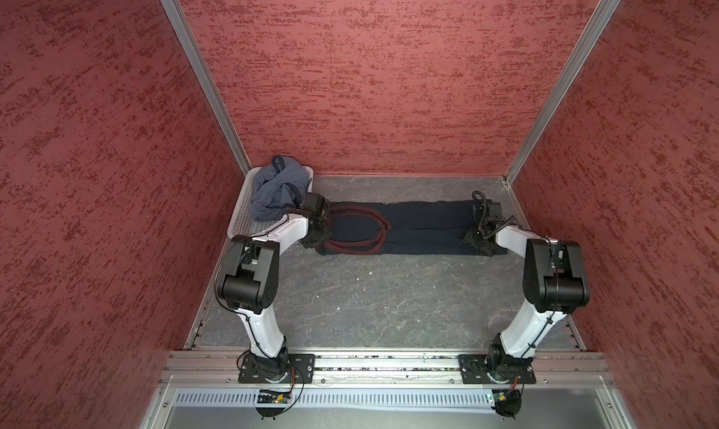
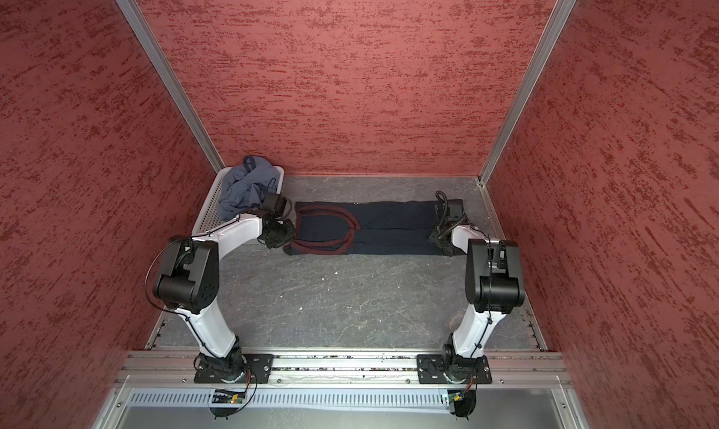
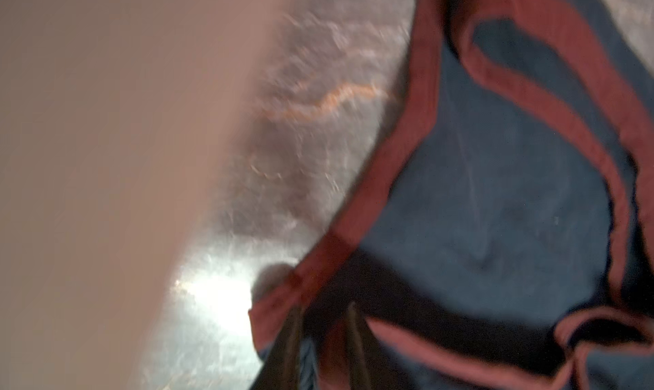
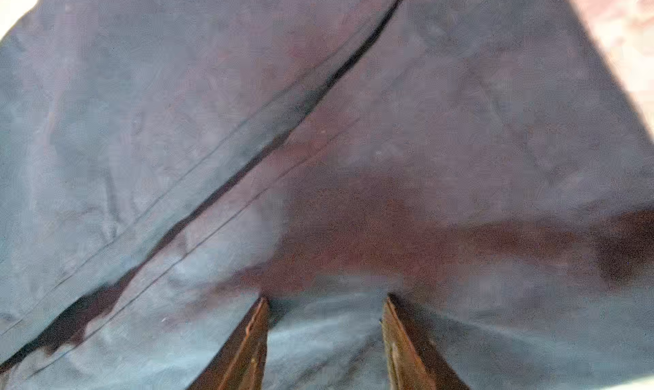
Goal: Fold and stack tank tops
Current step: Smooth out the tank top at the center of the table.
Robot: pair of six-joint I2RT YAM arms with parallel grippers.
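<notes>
Looking down in both top views: navy tank top (image 1: 428,228) lies as a long narrow strip across the middle of the frame, on the grey table (image 1: 369,298). Long sides seem folded in to a dark seam along its length. Strap end at frame left, hem end at frame right.

Progress, by my reading: lengthwise folds done on this one; the crosswise fold is left. Blue-grey tank top (image 1: 276,189) sits bunched and unfolded in the white basket (image 1: 243,213), left of centre against the back wall. No stack yet. Well under halfway.

Left gripper (image 1: 317,236) at the strap end. The left wrist view is blurred: fingers close together, maroon trim at or behind the gap. Cannot tell whether it pinches cloth.

Right gripper (image 1: 476,240) at the hem end. The right wrist view shows its fingers (image 4: 247,342) parted about halfway, cloth lying smooth between them, nothing pinched that I can see.

Materials: navy cloth thin, matte, soft, with fine creases and stitched hems. Maroon trim is a flat ribbed band looping in long U-shapes. Blue-grey cloth rumpled, dark binding at its edges. Basket is stiff perforated plastic. Table mottled, slate-like, veined, slightly shiny.
</notes>
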